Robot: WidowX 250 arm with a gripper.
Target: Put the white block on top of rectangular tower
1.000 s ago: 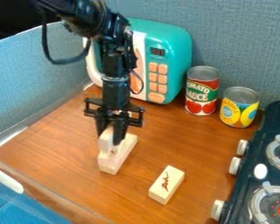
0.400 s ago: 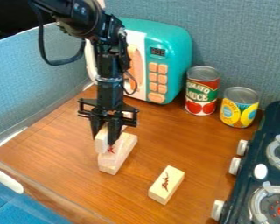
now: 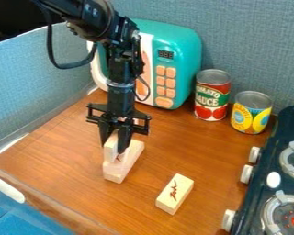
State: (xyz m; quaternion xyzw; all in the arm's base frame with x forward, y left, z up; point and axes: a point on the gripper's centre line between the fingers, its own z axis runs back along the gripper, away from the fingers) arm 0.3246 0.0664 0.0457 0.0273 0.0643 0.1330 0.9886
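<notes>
The black gripper [image 3: 117, 146] hangs down left of centre, its two fingers on either side of a pale wooden block [image 3: 110, 148] and shut on it. That block is over a longer pale rectangular block [image 3: 130, 160] that lies on the wooden surface; whether the two touch is hard to tell, since the fingers cover part of both. To the lower right, apart from these, another pale block [image 3: 174, 193] with red marks on its top lies flat.
Behind the gripper stands a teal toy microwave [image 3: 185, 69]. A tomato sauce can [image 3: 212, 95] and a yellow-blue can [image 3: 251, 112] are at the back right. The dark toy stove [image 3: 271, 158] takes up the right edge.
The gripper and its block first shifted a little left, then came back right to about where they were. The long block and the marked block have stayed put.
</notes>
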